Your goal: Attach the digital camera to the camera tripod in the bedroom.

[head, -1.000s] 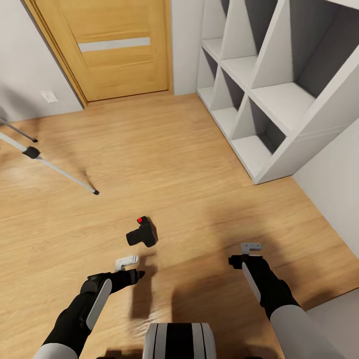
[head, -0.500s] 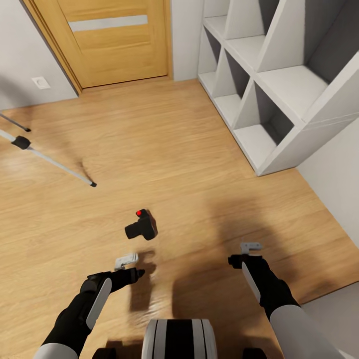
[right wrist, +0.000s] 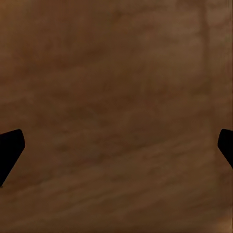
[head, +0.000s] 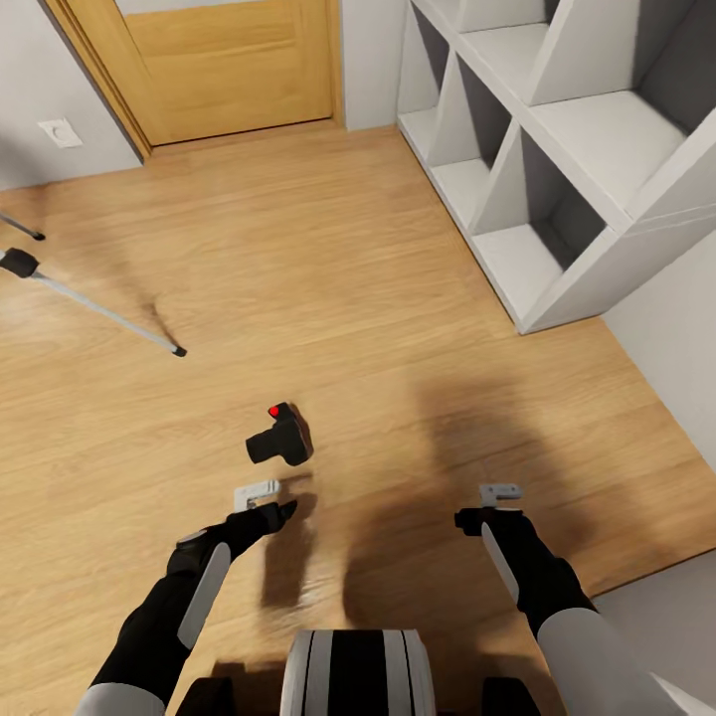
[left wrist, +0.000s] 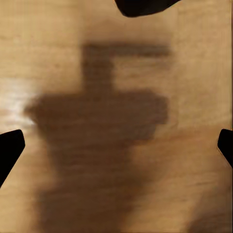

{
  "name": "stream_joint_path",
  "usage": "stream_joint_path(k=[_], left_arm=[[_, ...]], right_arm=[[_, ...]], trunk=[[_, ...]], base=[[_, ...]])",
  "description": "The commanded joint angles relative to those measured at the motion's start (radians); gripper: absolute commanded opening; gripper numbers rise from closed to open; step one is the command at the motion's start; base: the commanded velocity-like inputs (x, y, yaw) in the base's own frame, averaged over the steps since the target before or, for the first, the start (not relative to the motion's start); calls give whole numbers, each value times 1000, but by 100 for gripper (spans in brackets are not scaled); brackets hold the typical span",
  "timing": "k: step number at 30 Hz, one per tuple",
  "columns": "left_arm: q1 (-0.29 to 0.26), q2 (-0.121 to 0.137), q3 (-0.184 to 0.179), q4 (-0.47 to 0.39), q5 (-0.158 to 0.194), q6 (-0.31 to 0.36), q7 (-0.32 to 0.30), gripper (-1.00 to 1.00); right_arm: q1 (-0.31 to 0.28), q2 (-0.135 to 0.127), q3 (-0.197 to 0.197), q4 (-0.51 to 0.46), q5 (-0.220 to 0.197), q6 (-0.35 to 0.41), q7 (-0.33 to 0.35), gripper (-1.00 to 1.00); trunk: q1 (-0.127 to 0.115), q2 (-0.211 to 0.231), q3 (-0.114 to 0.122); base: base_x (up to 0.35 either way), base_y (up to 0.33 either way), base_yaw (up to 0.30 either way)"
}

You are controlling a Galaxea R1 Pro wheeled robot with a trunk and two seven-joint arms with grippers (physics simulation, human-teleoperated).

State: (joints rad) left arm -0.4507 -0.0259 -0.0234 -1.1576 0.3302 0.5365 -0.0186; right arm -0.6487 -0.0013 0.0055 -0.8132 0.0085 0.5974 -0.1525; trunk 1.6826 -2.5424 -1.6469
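We judged the camera [head: 279, 440] on the floor [head: 398, 328] rigid, light, best pinched across its body, not the lens, our left gripper [head: 261, 503] and right gripper [head: 489, 505] both wide open, empty.

We see the wood floor [head: 378, 278] bearing the digital camera [head: 279, 440], with the camera tripod's leg [head: 99, 313] well left of it.

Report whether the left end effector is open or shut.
Open. In the left wrist view its two dark fingertips sit at opposite edges with bare wood floor between them; nothing is held.
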Motion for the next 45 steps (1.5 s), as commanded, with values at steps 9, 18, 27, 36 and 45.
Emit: stream_joint_path(k=[9,18,27,36,45], left_arm=[[0,-16,-1,-2,29,-5,-1,100],[-1,-16,-1,-1,33,0,-1,100],[-1,-16,-1,-1,33,0,-1,100],[0,-16,-1,-1,33,0,-1,100],[0,-16,-1,-3,33,2,-1,100]], right_arm=[[0,-3,1,-3,1,11,0,100],[4,4,-57,-187,-43,78,3,100],[43,-1,-122,-446,-109,93,32,100],[69,-4,-122,-475,-107,109,34,100],[72,-5,-119,-499,-107,158,34,100]], trunk=[[4,-2,-35],[8,-4,-70],[12,-7,-105],[16,-9,-140],[20,-11,-175]], base=[[0,0,0],[0,0,0],[0,0,0],[0,0,0],[0,0,0]])
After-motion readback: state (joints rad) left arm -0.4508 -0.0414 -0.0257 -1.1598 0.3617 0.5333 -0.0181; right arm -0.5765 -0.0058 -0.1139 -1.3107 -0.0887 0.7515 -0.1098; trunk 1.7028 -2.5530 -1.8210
